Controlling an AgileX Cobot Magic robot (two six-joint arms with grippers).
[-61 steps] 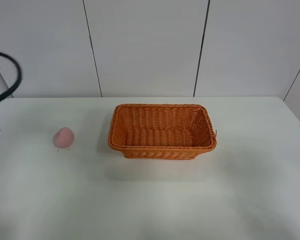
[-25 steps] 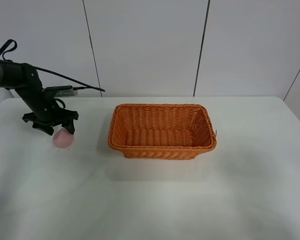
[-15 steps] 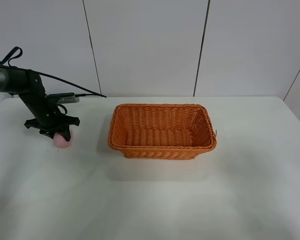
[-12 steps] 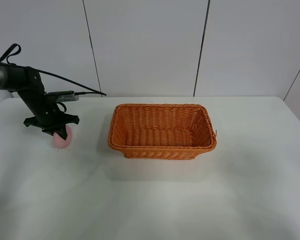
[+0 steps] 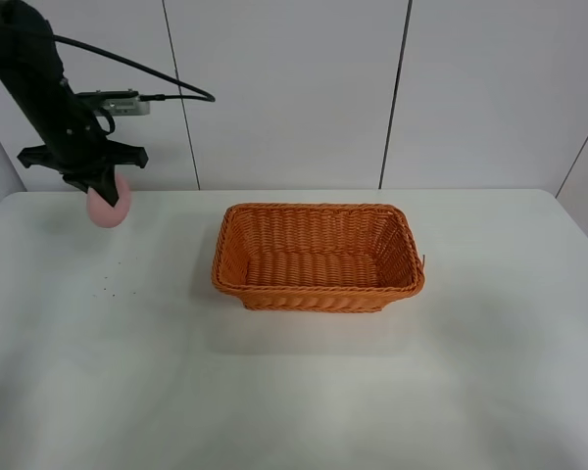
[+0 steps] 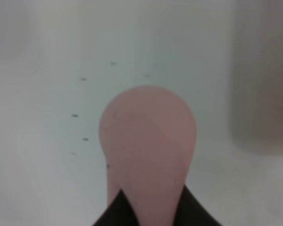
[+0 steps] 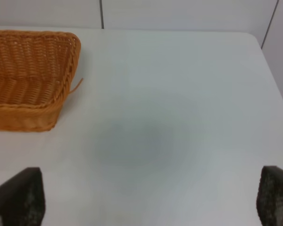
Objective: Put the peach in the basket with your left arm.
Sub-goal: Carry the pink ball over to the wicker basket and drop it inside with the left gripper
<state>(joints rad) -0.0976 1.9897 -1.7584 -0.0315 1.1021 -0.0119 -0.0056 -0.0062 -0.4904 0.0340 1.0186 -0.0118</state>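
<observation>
The pale pink, matte, rounded peach is held clamped by the left gripper above the far left corner of the table.

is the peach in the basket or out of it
Out. The left pincer grips the peach in the air, well left of the basket, whose inside shows only wicker.

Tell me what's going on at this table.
The black left arm's claw is shut on the small, pale pink, rounded peach. It holds the fruit seemingly above the white table, well to the left of the rectangular orange woven wicker basket. The basket has nothing in it yet. The right claw is open and holds nothing.
</observation>
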